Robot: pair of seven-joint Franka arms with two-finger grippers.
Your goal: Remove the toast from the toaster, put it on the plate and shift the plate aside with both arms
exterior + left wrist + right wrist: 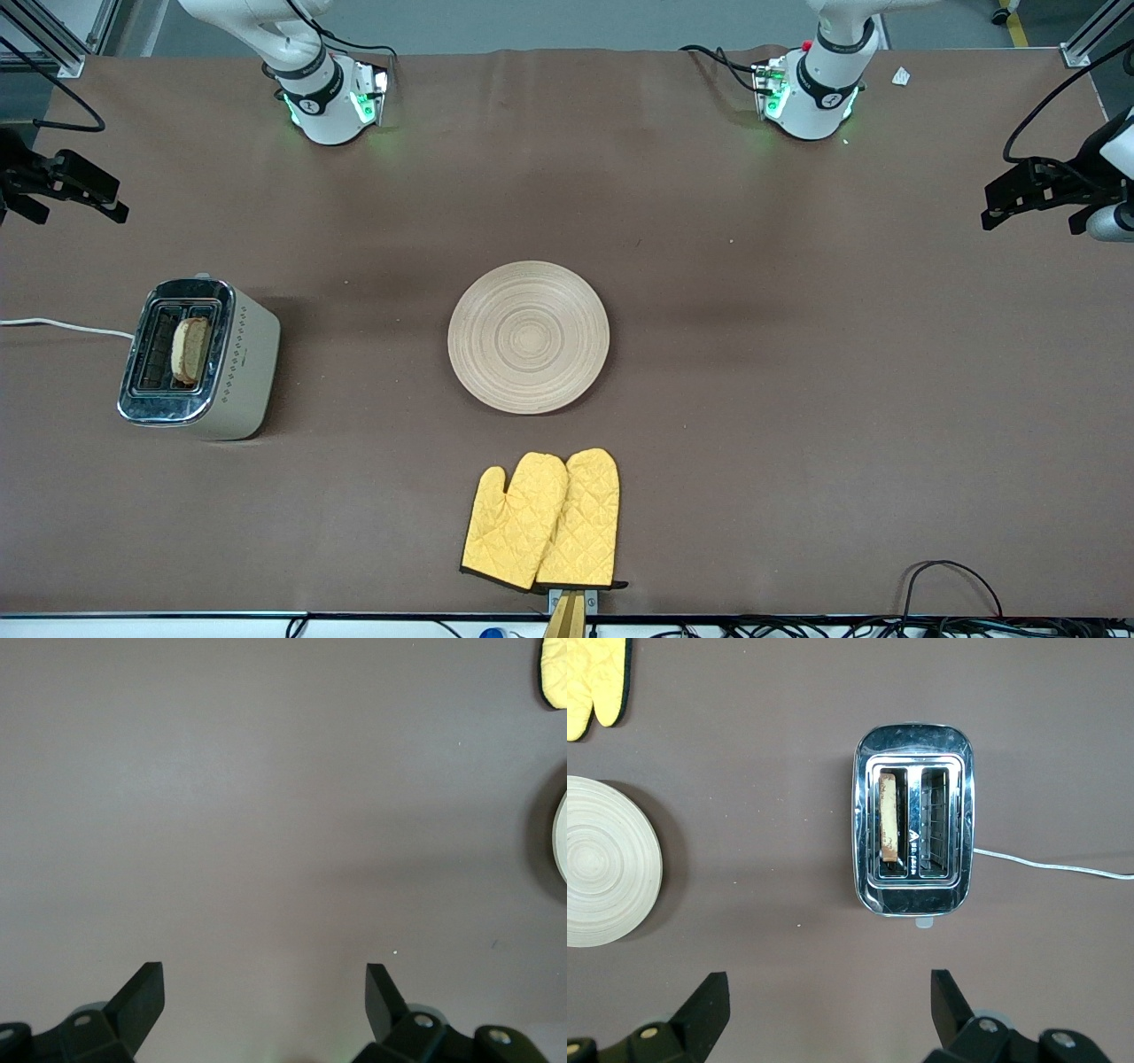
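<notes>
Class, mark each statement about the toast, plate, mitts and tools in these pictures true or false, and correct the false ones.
1. The toast stands in a slot of the toaster. True.
2. The plate holds a slice of bread. False: it is bare.
3. The yellow oven mitts lie nearer the front camera than the plate. True.
4. The left tool grips the plate. False: it is open over bare table.
5. The right tool is open, holding nothing. True.
6. The toaster stands toward the left arm's end. False: the right arm's end.
</notes>
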